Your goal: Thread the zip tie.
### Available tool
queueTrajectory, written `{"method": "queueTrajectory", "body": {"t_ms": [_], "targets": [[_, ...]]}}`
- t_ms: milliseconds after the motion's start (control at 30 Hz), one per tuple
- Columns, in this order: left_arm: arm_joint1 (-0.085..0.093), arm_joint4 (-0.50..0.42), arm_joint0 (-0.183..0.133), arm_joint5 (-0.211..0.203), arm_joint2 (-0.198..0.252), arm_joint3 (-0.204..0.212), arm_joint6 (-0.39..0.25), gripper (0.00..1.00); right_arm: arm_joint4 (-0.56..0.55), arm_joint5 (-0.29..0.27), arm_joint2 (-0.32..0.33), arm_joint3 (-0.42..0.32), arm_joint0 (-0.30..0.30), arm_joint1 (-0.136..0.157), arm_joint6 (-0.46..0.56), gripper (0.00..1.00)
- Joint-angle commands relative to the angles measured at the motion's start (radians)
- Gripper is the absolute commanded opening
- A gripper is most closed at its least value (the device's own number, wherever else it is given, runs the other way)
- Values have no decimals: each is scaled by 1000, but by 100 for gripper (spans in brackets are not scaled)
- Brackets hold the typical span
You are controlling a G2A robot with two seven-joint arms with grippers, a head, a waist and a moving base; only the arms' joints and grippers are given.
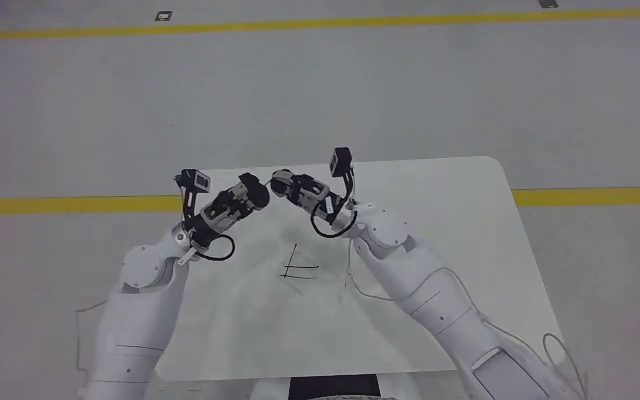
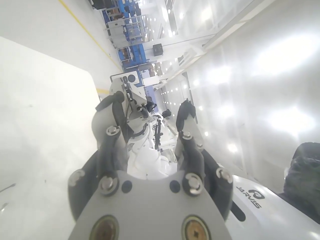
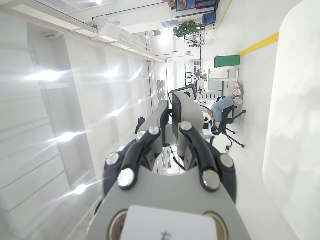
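Thin black zip ties [image 1: 297,266] lie crossed on the white table [image 1: 450,220], near its middle. Both arms are raised above the table's far side, their grippers tip to tip. My left gripper [image 1: 256,191] [image 2: 149,104] is open with nothing between its fingers; through the gap I see the right gripper [image 2: 140,107] facing it. My right gripper [image 1: 281,182] [image 3: 171,107] has its fingers pressed together, and a thin zip tie is held between them. The other zip ties lie below and nearer than both grippers.
A thin cable [image 1: 348,268] hangs from the right arm down to the table beside the zip ties. The table's rounded far corner [image 1: 495,165] is to the right. Yellow floor lines [image 1: 580,196] run beyond the table.
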Motion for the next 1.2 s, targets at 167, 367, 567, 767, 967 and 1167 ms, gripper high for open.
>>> {"method": "queueTrajectory", "body": {"t_ms": [167, 367, 567, 767, 967, 1167], "targets": [[6, -9, -2, 3, 0, 11, 9, 30, -28, 1, 0, 4, 4, -3, -7, 0], [11, -13, -5, 1, 2, 18, 12, 24, -47, 9, -3, 11, 8, -6, -2, 0], [15, -15, -13, 4, 12, 27, 11, 21, -58, 8, -1, 15, 9, -9, -3, 0], [18, -17, -20, 3, 21, 40, 11, 9, -64, 4, 2, 20, 10, -12, 2, 0], [22, -21, -25, 2, 26, 47, 14, 0, -77, -3, 5, 23, 12, -14, 8, 0], [26, -22, -27, 0, 32, 49, 20, 21, -93, -20, 9, 24, 12, -16, 2, 0]]}}
